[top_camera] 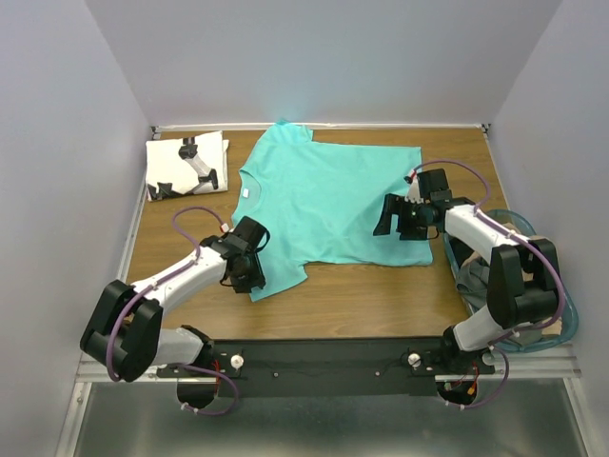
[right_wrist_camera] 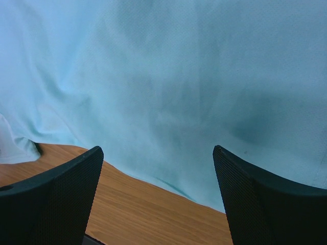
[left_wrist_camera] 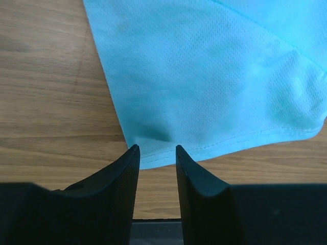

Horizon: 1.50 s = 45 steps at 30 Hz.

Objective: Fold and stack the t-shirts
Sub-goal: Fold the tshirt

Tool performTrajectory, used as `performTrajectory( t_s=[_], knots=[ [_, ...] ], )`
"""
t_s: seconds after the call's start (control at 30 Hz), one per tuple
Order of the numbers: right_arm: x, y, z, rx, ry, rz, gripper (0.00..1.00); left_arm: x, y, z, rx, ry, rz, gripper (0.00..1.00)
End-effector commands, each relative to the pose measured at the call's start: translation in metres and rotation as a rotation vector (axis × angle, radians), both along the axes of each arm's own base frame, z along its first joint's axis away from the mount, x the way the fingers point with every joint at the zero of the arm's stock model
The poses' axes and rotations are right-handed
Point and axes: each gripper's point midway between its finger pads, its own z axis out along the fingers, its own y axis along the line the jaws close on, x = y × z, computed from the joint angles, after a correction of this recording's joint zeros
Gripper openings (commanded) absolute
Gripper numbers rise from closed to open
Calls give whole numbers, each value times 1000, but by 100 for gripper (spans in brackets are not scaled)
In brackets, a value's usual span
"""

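The turquoise t-shirt point(top_camera: 333, 195) lies spread flat on the wooden table point(top_camera: 381, 305), neck to the left. My left gripper point(top_camera: 252, 278) is at its near-left sleeve. In the left wrist view the sleeve point(left_wrist_camera: 204, 76) has its hem between the tips of the left gripper point(left_wrist_camera: 156, 149). The jaws stand narrowed with a gap, and bare wood shows between them. My right gripper point(top_camera: 388, 221) hovers wide open over the shirt's near-right edge. The right wrist view shows that cloth point(right_wrist_camera: 179, 76) past the right gripper point(right_wrist_camera: 156, 150), which holds nothing. The white t-shirt point(top_camera: 186, 164) with black marks sits folded at the far left corner.
A round basket point(top_camera: 557, 286) with grey cloth point(top_camera: 474, 283) in it stands off the table's right edge, beside the right arm. Pale walls close in the left, back and right sides. A black rail point(top_camera: 324, 362) carries both arm bases at the near edge.
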Motion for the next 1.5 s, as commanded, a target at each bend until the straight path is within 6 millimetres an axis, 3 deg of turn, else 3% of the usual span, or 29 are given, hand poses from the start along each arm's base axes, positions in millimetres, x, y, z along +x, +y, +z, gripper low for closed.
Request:
performTrajectory(
  t_s=[0.0,0.33,1.0,1.2,1.37,1.47],
  knots=[
    [-8,-3,-3,-30,1,17,94,10,18,8,131,-10,76,43],
    [-7,-2,-5,-29,8,26,94,-15,11,3,81,71,69,45],
    [-6,-3,-2,-30,-4,26,95,-16,6,-13,156,131,-9,44],
    [-6,-3,1,-33,-15,29,95,-16,6,-18,195,154,-38,27],
    [-4,-2,4,-28,-21,28,95,-15,1,-17,178,150,-49,2],
    [-5,-3,5,-30,-23,21,95,-12,-2,-14,156,134,-47,0]
  ],
)
